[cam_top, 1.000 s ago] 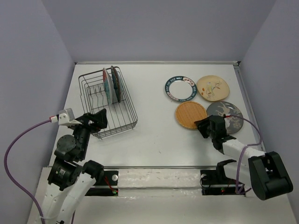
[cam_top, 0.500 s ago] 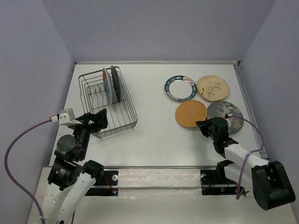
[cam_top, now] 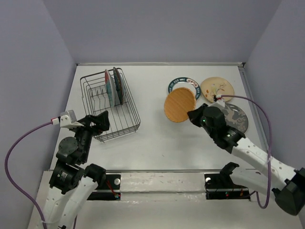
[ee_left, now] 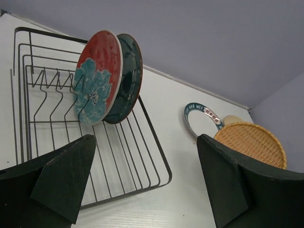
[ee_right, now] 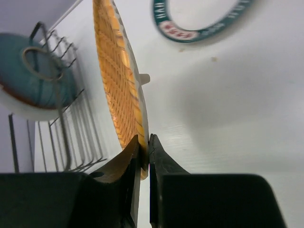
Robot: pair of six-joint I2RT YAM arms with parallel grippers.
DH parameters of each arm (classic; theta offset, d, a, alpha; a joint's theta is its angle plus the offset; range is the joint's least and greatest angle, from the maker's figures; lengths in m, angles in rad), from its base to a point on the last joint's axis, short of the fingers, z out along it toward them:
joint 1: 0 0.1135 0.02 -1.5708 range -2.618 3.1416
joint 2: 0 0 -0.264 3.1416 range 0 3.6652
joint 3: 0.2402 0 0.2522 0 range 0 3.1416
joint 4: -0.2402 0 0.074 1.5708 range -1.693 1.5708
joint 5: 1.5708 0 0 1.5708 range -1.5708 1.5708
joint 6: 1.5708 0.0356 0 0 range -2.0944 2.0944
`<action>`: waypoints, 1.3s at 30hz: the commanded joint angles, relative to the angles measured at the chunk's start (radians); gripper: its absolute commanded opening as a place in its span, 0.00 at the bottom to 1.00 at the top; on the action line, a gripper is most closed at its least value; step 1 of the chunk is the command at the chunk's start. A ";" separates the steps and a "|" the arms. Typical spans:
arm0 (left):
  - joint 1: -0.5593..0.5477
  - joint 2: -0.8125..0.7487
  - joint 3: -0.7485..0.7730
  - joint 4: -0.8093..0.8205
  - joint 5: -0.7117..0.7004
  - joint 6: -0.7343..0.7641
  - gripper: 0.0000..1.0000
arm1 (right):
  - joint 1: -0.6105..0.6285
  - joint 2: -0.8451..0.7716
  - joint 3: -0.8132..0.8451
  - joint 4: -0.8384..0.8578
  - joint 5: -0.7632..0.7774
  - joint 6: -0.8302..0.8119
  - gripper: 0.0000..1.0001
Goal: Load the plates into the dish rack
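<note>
Lifted, the orange plate [cam_top: 179,105] is tilted (right gripper [ee_right: 144,142] pinching rim).

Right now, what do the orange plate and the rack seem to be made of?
The orange plate looks like woven rattan or bamboo, matte, from its criss-cross weave; it could be moulded plastic. The rack looks like thin dark metal wire, probably coated, judging by its even colour.

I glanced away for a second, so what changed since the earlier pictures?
The right gripper shut on the orange woven-look plate and lifted it left, toward the dish rack. The left gripper, the two racked plates and the other three plates stayed put.
</note>
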 commanded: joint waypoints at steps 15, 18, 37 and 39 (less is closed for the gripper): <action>0.003 -0.180 0.076 -0.055 -0.500 -0.078 0.99 | 0.559 0.997 1.282 0.134 0.479 -0.551 0.07; -0.038 -0.229 0.070 0.004 -0.555 -0.031 0.99 | 0.596 1.185 1.546 0.084 0.529 -0.623 0.07; -0.126 -0.340 0.011 0.072 -0.556 0.006 0.99 | 0.631 1.777 2.113 0.515 0.766 -1.098 0.07; -0.127 -0.340 0.010 0.074 -0.556 0.008 0.99 | 0.631 1.784 2.096 0.517 0.769 -1.090 0.07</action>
